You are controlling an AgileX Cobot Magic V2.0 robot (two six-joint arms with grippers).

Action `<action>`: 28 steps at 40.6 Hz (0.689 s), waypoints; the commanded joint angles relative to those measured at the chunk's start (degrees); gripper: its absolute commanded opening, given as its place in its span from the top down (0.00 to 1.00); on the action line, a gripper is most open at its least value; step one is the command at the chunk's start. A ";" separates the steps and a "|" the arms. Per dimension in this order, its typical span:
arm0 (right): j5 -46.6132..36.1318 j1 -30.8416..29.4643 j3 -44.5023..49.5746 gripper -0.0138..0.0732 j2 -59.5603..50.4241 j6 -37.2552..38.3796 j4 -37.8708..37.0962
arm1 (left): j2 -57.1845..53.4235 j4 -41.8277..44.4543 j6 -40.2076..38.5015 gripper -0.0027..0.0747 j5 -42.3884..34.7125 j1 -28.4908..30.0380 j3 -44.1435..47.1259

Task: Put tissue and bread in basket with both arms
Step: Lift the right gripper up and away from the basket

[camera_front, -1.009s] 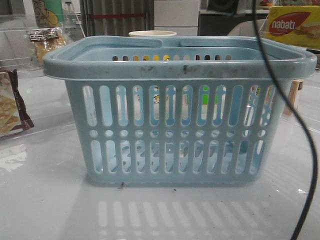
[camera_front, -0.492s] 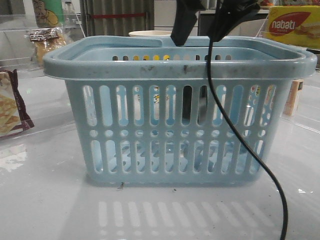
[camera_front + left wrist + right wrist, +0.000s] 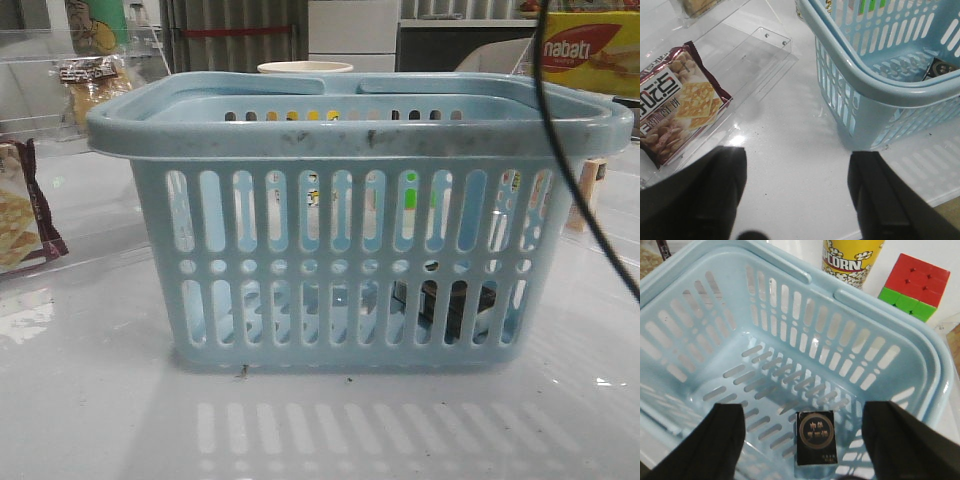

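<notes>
Blue plastic forms the basket, which stands on the white table. Inside, the tissue is seen lying flat on the basket floor near one wall. The right gripper is held above it, spread wide and empty. The left gripper is likewise wide open and empty over the table, beside the basket and near a snack bag. The bread is seen far back on the left.

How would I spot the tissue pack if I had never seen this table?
Find the big light-blue basket in the middle of the table. Look down onto its slotted floor: the tissue is the small flat black pack lying there alone, with a round gold emblem on top, unlike the colourful popcorn cup and cube outside.
</notes>
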 commanded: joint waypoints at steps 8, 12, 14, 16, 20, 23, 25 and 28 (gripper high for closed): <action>-3.80 0.00 11.64 0.16 -19.15 -0.78 -0.75 | 0.32 -0.81 0.19 0.34 -4.07 -0.38 -1.55; -3.80 0.00 15.77 0.16 -24.38 -0.78 -0.75 | 0.32 -0.81 0.19 0.33 -4.07 -0.38 -1.55; -3.75 0.00 17.84 0.16 -27.32 -0.78 -0.75 | 0.32 -0.81 0.19 0.33 -4.16 -0.38 -1.55; -3.75 0.00 19.56 0.16 -29.62 -0.78 -0.80 | 0.32 -0.81 0.19 0.33 -4.16 -0.38 -1.55; -3.75 0.00 22.16 0.16 -33.33 -0.78 -0.80 | 0.32 -0.81 0.19 0.33 -4.30 -0.38 -1.55; -3.88 0.00 23.40 0.16 -35.10 -0.78 -0.80 | 0.32 -0.81 0.19 0.34 -4.64 -0.38 -1.55; -3.64 0.00 23.65 0.16 -35.56 -0.78 -0.80 | 0.32 -0.81 0.19 0.34 -4.68 -0.38 -1.55; -3.37 0.00 24.01 0.16 -35.57 -0.78 -0.80 | 0.32 -0.81 0.19 0.33 -4.68 -0.38 -1.55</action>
